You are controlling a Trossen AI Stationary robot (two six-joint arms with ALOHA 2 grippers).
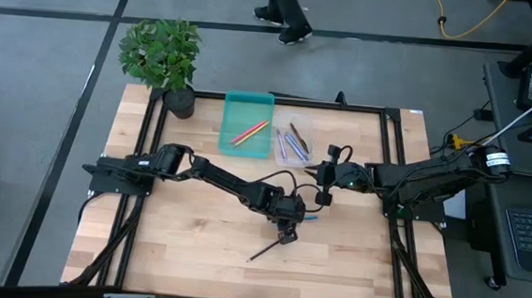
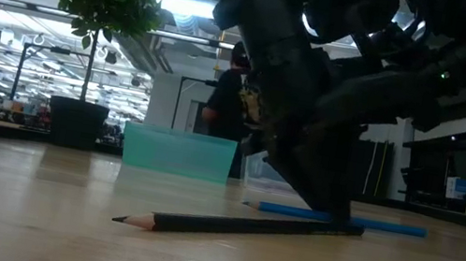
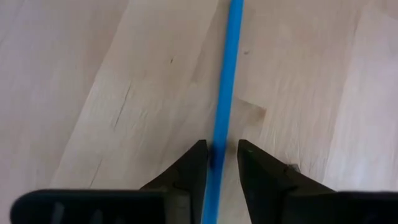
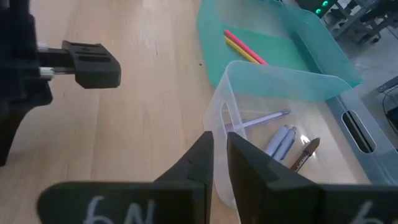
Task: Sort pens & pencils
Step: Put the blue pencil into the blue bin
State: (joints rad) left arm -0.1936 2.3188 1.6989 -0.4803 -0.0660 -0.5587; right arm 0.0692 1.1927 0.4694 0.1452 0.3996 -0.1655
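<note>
A blue pencil (image 3: 227, 74) lies flat on the wood (image 1: 310, 218), just behind a black pencil (image 2: 236, 226), which also lies flat (image 1: 268, 250). My left gripper (image 3: 221, 165) is down at the table (image 1: 288, 231), open by a narrow gap, one finger on each side of the blue pencil. The teal tray (image 1: 247, 124) holds pink-red and yellow sticks (image 4: 245, 50). The clear tray (image 4: 280, 124) holds purple and dark brown ones. My right gripper (image 4: 221, 155) hovers slightly open near the clear tray (image 1: 324, 191). My left gripper straddles the blue pencil near its middle (image 3: 217, 155), coming from above with its fingers across the pencil. One finger (image 3: 196, 165) lies against the pencil's side, and a slit of table shows before the other finger. The pencil rests flat on the table.
A potted plant (image 1: 164, 57) stands at the table's far left corner. The two trays sit side by side at the far middle. Bare wood stretches along the near edge and left of the black pencil. A person walks on the floor (image 1: 285, 9) beyond the table.
</note>
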